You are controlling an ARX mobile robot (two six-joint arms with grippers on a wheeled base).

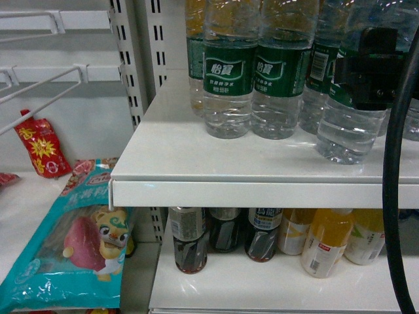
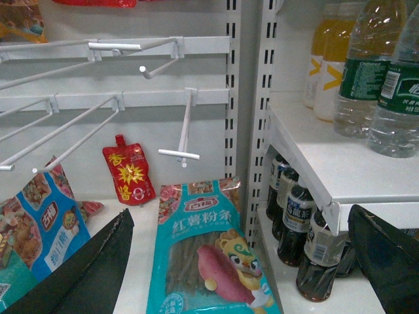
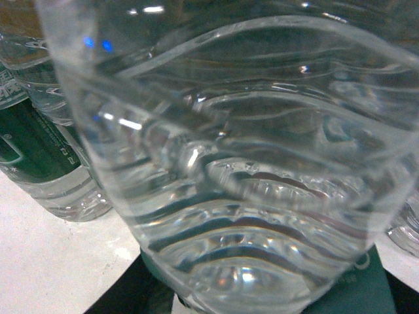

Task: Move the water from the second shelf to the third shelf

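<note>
Several water bottles (image 1: pixel 229 85) with dark green labels stand on the upper white shelf (image 1: pixel 196 176). My right gripper (image 1: pixel 368 70) is shut on the label band of the front right water bottle (image 1: pixel 347 127), whose base is near the shelf's front edge. That clear ribbed water bottle (image 3: pixel 236 163) fills the right wrist view, with dark fingers showing only at the bottom corners. My left gripper (image 2: pixel 236 275) is open, low at the left bay, with nothing between its fingers (image 2: pixel 85 275).
The lower shelf (image 1: pixel 262 288) holds dark drink bottles (image 1: pixel 190 242) and orange and yellow bottles (image 1: pixel 327 242). In the left bay are a teal noodle bag (image 1: pixel 72 255), a red pouch (image 1: pixel 42 147) and white wire hooks (image 2: pixel 186 131). A black cable (image 1: pixel 396 196) hangs at the right.
</note>
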